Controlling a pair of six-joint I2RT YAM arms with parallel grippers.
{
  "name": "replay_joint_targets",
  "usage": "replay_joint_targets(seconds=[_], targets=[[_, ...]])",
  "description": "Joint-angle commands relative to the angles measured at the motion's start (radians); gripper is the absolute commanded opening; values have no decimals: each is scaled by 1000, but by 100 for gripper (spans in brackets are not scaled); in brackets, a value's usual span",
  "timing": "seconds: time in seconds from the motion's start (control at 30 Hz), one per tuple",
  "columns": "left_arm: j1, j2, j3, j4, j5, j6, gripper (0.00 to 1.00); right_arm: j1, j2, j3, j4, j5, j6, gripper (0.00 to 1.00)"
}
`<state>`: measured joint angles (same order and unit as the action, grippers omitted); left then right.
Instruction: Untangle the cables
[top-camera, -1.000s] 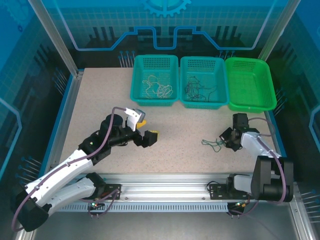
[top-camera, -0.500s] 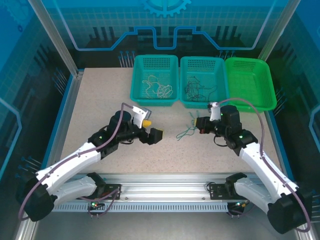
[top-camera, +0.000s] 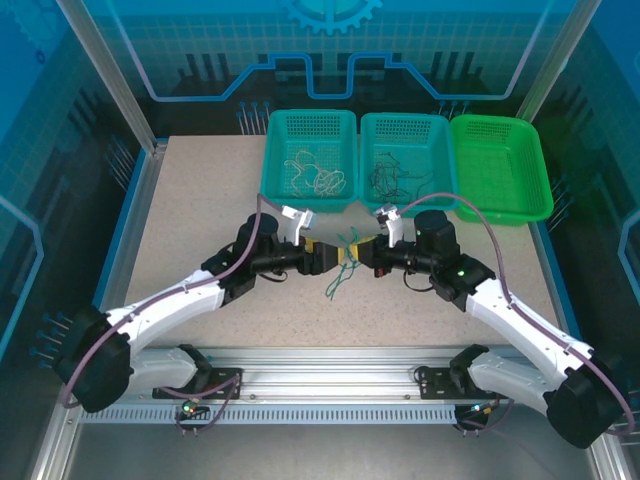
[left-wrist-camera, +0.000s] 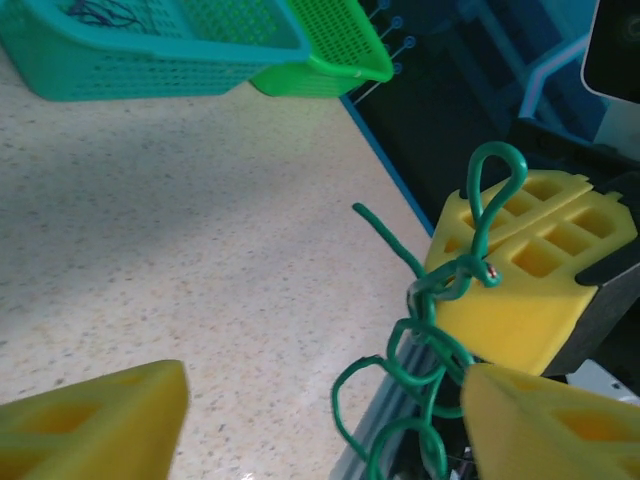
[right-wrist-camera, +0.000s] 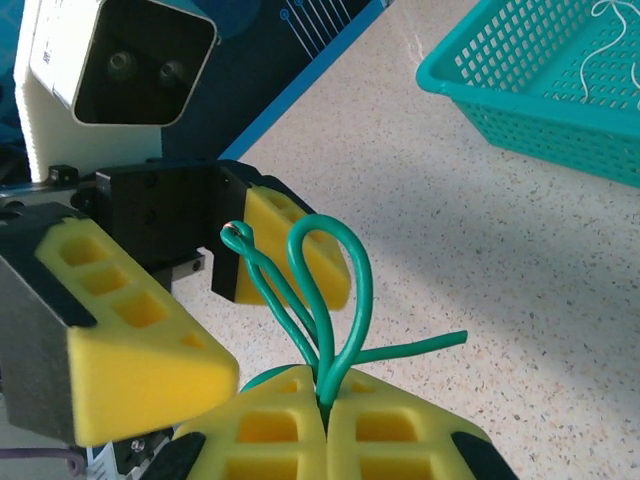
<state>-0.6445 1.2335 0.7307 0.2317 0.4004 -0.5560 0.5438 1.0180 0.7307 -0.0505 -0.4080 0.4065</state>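
While the right gripper (top-camera: 364, 258) pinches a looped green cable (top-camera: 341, 272) in jaws pressed together above the tabletop (top-camera: 200, 220), the left gripper (top-camera: 333, 258) stands with jaws spread either side of it; farther back, more thin cables (top-camera: 315, 178) lie in two teal baskets (top-camera: 312, 116).

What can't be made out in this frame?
Top view: the green cable between the left gripper and right gripper is too small to trace its knots.
Left wrist view: its lower loops run off the bottom edge.
Right wrist view: its clamped end is hidden between the right gripper's pads.
Top view: wires in the teal baskets are too thin to count.
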Motion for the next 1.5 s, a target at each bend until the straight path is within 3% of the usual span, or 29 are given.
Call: replay_joint_targets(seconds=[0.0,0.13,0.47,0.63,0.77,0.87,1.0,1.1,1.27,1.4,1.47], targets=[[-7,34,5,127,80,-67,63,22,5,29,73,0,22,0],[-19,88,6,221,147,-112,54,30,3,37,86,34,37,0],[-43,147,29,200,165,-101,30,33,-53,19,119,233,82,0],[-43,127,33,138,111,-73,0,33,-47,30,101,214,86,0],[-38,46,26,24,-14,-17,0,6,-74,38,-22,371,88,0],[-23,-34,18,-87,-126,23,0,-120,-114,40,-173,495,171,0],[35,-123,-20,-165,-191,15,0,-415,-183,10,-298,427,276,0],[76,-174,-63,-160,-186,-8,0,-544,-224,-11,-315,340,298,0],[88,-194,-81,-169,-197,-7,0,-560,-226,-12,-291,246,292,0],[100,-206,-71,-235,-266,-5,0,-569,-229,18,-340,332,300,0],[113,-221,-73,-258,-283,-5,0,-582,-229,27,-336,311,288,0]])
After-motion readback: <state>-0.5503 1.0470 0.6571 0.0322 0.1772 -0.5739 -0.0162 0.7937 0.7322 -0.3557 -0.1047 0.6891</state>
